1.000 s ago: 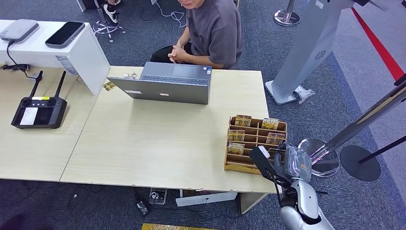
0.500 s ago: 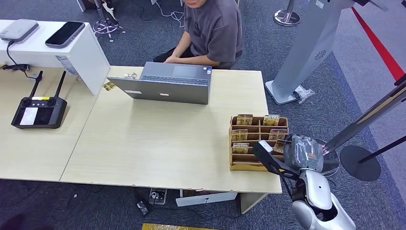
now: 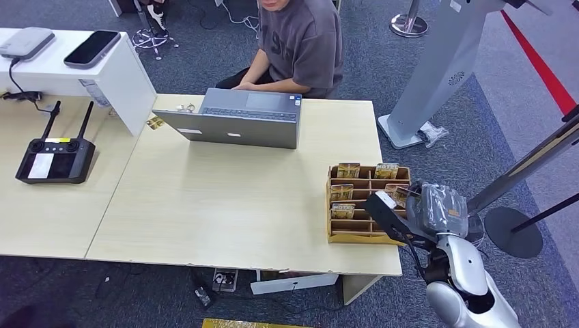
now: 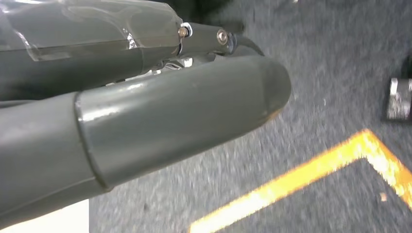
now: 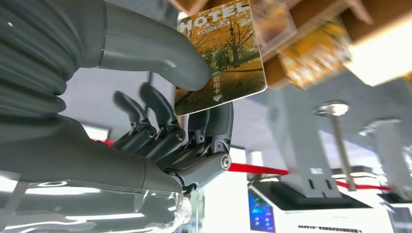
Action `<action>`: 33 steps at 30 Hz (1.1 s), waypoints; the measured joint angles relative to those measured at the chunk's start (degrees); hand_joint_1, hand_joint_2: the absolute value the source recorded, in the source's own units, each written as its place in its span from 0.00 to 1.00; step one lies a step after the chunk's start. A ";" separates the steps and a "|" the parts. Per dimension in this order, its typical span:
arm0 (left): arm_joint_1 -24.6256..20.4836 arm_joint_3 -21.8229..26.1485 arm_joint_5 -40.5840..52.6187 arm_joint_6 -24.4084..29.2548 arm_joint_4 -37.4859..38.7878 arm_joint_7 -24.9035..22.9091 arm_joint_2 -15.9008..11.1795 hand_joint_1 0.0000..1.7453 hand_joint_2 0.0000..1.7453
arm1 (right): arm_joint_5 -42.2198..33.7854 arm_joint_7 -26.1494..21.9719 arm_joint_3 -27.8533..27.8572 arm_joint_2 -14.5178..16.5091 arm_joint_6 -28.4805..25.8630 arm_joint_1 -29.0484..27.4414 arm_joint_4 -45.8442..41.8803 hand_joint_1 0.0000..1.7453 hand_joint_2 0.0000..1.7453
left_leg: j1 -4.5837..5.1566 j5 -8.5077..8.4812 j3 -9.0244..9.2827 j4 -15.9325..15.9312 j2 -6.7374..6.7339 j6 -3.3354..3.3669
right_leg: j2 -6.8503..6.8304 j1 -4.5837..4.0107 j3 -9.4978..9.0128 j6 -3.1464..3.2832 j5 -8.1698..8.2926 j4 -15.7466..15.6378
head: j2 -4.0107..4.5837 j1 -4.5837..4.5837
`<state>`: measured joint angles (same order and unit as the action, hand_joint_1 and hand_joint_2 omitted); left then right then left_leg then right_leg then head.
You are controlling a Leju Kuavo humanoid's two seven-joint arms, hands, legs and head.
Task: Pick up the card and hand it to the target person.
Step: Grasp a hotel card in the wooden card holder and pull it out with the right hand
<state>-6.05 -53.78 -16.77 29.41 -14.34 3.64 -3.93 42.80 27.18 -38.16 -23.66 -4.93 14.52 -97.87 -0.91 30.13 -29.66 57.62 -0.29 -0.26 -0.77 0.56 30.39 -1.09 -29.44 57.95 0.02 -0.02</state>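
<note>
A hotel card (image 5: 221,58) printed with autumn trees is pinched between the thumb and fingers of my right hand (image 5: 184,111), lifted clear of the wooden card rack (image 5: 311,19) behind it. In the head view my right hand (image 3: 440,208) hovers just past the right end of the rack (image 3: 360,236), which stands at the table's near right corner with several cards in its slots. A person (image 3: 304,41) in a grey shirt sits at the far side of the table behind a laptop (image 3: 239,126). My left hand (image 4: 160,116) hangs over grey carpet, fingers stretched out, holding nothing.
The light wood table (image 3: 225,205) stretches left of the rack. A black remote controller (image 3: 56,158) lies on the left table beside a white box (image 3: 102,72). Stanchion bases (image 3: 513,232) and a grey kiosk foot (image 3: 410,130) stand on the floor to the right.
My right hand has drawn away from the rack's front, moving straight up with the card. The person has unclasped their hands and lowered them behind the table edge.
</note>
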 joint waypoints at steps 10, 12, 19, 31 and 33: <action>-0.28 -0.05 -4.87 -11.60 0.00 6.38 -0.38 0.00 0.00 | -8.26 -3.50 0.24 0.74 -4.84 5.31 -0.07 0.81 1.00 | 0.00 0.00 0.00 0.00 0.01 0.00 | 0.00 0.00 -0.01 0.00 0.00 0.00 | 0.01 0.01; -0.41 -0.05 -6.02 -14.67 0.00 7.75 -0.49 0.00 0.00 | -9.07 -3.88 0.22 0.93 -5.20 6.49 -0.07 0.81 1.00 | 0.00 0.00 0.00 0.00 0.01 0.00 | -0.01 0.00 -0.01 0.00 0.00 0.01 | 0.01 0.00; -0.54 -0.05 -8.19 -22.43 0.00 13.44 -0.96 0.00 0.00 | -11.54 -6.14 0.15 1.70 -7.87 8.64 0.28 0.79 1.00 | 0.00 0.00 -0.02 0.00 0.03 0.00 | -0.02 0.00 -0.01 0.00 0.00 0.01 | 0.00 0.00; -1.12 0.02 -8.90 -21.57 0.00 15.40 -1.30 0.00 0.00 | -13.62 -9.73 0.28 3.61 -15.58 9.50 4.37 0.86 1.00 | 0.00 0.00 -0.02 0.00 0.03 0.00 | -0.03 0.00 -0.01 0.00 0.00 0.01 | 0.01 -0.01; -1.38 0.00 -8.70 -19.66 0.00 14.37 -1.25 0.00 0.00 | -13.11 -10.50 0.51 4.22 -17.70 9.62 5.50 0.87 1.00 | 0.00 0.00 -0.02 0.00 0.03 0.00 | -0.03 0.00 -0.01 0.00 0.00 0.01 | 0.00 0.00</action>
<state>-7.43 -53.78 -25.47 9.75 -14.34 18.02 -5.18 29.69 16.68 -37.64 -19.44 -22.64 24.13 -92.37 -0.92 30.13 -29.68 57.62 -0.26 -0.26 -0.80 0.56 30.38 -1.09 -29.43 57.96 0.02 -0.02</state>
